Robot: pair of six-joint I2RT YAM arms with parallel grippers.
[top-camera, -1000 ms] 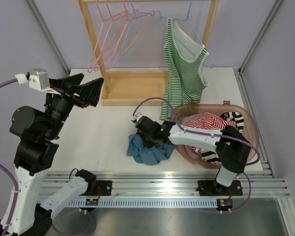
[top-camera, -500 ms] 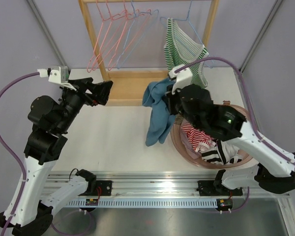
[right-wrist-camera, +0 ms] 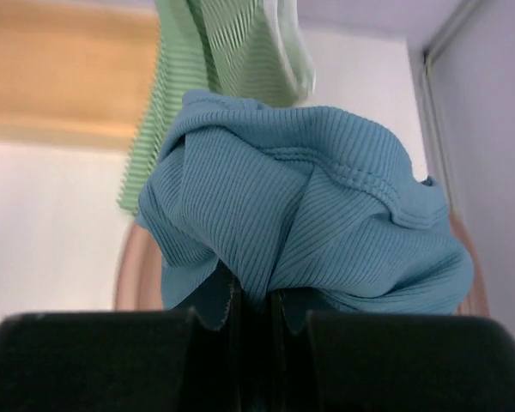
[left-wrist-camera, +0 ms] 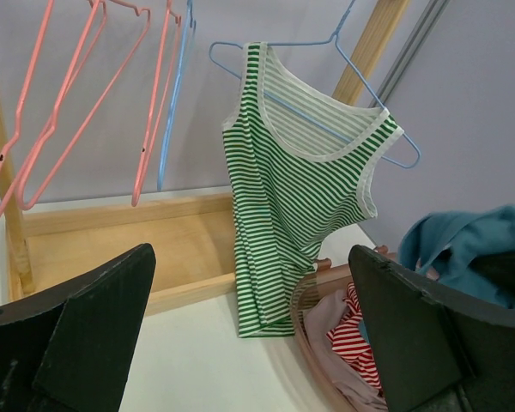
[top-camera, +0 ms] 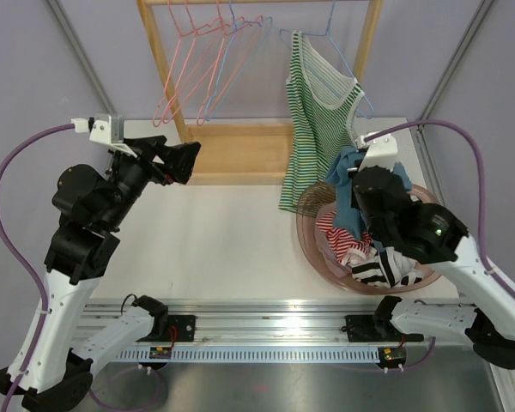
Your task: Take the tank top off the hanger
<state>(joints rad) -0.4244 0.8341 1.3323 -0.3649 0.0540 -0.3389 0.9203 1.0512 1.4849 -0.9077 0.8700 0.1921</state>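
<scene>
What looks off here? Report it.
The green striped tank top hangs lopsided on its tilted blue hanger, hem down beside the basket. The right gripper is shut on a bunched teal garment.

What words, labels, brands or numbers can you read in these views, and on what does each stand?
No text can be read.
The tank top, the teal garment and the basket show no print.
The small tag on the rail is too small to read.
</scene>
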